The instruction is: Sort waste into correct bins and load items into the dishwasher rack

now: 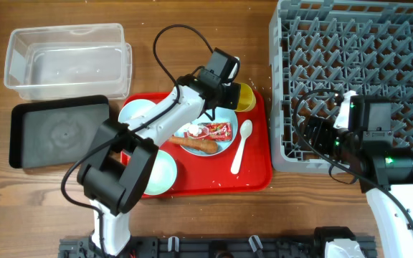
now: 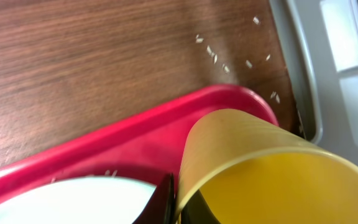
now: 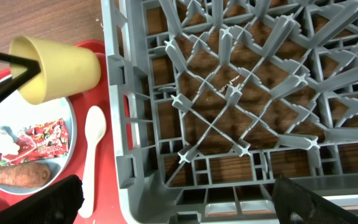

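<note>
My left gripper [image 1: 232, 92] is shut on the rim of the small yellow cup [image 1: 244, 97], one finger inside and one outside [image 2: 180, 205]. The cup [image 2: 272, 174] is tilted over the red tray's far right corner and also shows in the right wrist view [image 3: 58, 67]. The light-blue plate [image 1: 224, 143] holds the carrot piece [image 1: 196, 144], red wrapper [image 1: 218, 130] and white paper scrap [image 1: 193, 130]. The white spoon [image 1: 241, 147] lies right of the plate. Rice grains [image 2: 216, 56] lie on the table. My right gripper [image 3: 179, 205] is open over the grey rack's [image 1: 364, 72] front left corner.
The red tray [image 1: 257, 168] also carries a pale blue bowl [image 1: 136, 113] and a pale green bowl [image 1: 162, 173], both partly under my left arm. The clear tub [image 1: 67, 57] stands at the far left, with the black tray [image 1: 59, 132] in front of it.
</note>
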Robot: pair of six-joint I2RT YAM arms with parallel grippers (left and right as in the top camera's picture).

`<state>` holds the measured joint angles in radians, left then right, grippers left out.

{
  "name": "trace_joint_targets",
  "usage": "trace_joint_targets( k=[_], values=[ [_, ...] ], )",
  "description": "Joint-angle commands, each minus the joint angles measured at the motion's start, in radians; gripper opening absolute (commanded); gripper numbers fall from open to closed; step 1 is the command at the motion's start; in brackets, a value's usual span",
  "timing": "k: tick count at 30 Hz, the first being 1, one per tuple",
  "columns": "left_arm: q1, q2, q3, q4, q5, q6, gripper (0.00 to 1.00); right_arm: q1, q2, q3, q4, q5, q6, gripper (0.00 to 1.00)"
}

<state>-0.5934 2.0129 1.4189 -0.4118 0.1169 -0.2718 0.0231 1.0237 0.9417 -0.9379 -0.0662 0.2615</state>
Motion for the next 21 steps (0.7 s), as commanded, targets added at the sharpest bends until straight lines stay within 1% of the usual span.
trace_joint_targets(
  k=[1, 3, 5, 7, 9, 12, 14, 18, 21],
  values=[
    [0.042, -0.123, 0.014, -0.058, 0.04, 0.002, 0.04, 0.002, 0.007, 0.021, 0.006, 0.05, 0.013, 1.0],
    [0.085, -0.178, 0.014, -0.117, 0.173, 0.002, 0.04, 0.002, 0.007, 0.021, 0.025, 0.072, 0.011, 1.0],
    [0.14, -0.211, 0.014, -0.158, 0.377, 0.002, 0.04, -0.001, 0.007, 0.021, 0.073, 0.077, 0.011, 1.0],
    [0.199, -0.221, 0.014, -0.192, 0.583, 0.001, 0.04, -0.015, 0.007, 0.021, 0.125, 0.039, 0.01, 1.0],
    [0.267, -0.217, 0.014, -0.219, 0.817, 0.001, 0.04, -0.04, 0.018, 0.021, 0.191, -0.111, -0.04, 1.0],
    [0.34, -0.211, 0.014, -0.225, 1.032, 0.001, 0.04, -0.058, 0.058, 0.021, 0.278, -0.425, -0.18, 1.0],
    [0.366, -0.21, 0.014, -0.225, 1.124, 0.002, 0.04, -0.058, 0.097, 0.021, 0.324, -0.647, -0.259, 1.0],
    [0.368, -0.21, 0.014, -0.22, 1.205, 0.001, 0.04, -0.057, 0.192, 0.021, 0.404, -0.975, -0.344, 1.0],
    [0.349, -0.21, 0.014, -0.212, 1.207, -0.002, 0.04, -0.054, 0.242, 0.021, 0.463, -1.099, -0.344, 1.0]
  ],
)
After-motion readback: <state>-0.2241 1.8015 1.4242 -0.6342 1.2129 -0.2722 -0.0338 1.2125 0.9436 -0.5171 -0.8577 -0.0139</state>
